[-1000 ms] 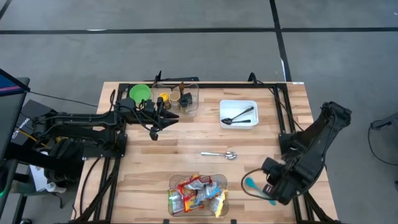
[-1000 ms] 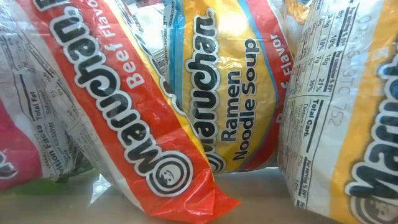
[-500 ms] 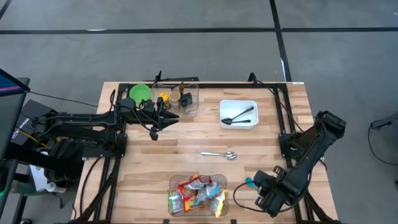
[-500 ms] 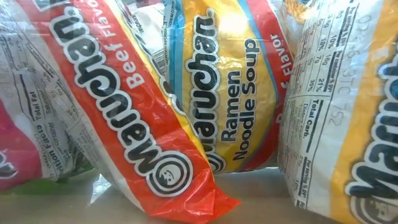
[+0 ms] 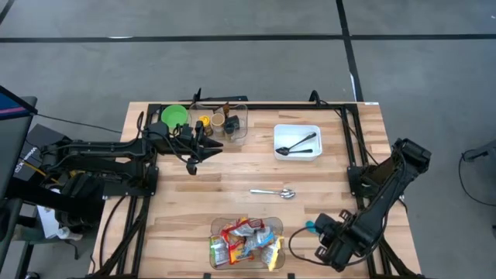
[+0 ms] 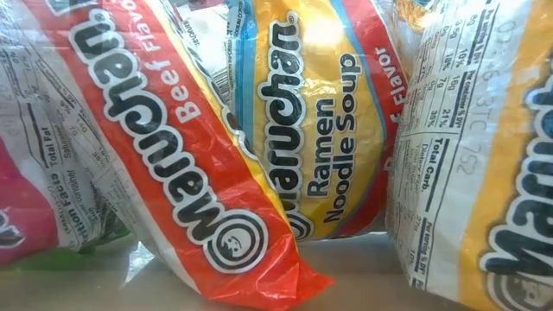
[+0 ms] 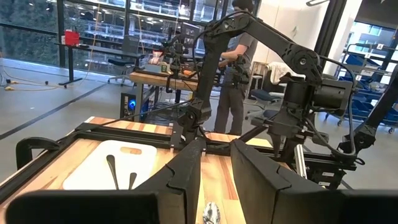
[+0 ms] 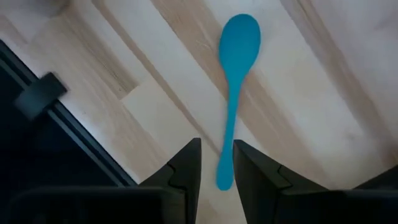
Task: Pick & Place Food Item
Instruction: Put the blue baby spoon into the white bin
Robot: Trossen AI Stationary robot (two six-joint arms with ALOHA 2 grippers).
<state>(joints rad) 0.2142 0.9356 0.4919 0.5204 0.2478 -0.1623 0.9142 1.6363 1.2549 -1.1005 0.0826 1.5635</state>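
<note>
Hovering right gripper (image 8: 216, 163) over blue spoon (image 8: 235, 87), jaws narrowly apart

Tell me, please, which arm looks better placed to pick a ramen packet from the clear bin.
Probably the right. Its gripper hangs low at the table's front edge, beside the clear bin of ramen packets, over a blue spoon. The left gripper sits at the back, by the container of cups.

high: straight down, whole table (image 5: 178, 201) | low: pressed against ramen packets (image 6: 285, 130), seen from the side

Robotics lab: another arm (image 7: 261, 37), workbenches (image 7: 168, 76) behind
</note>
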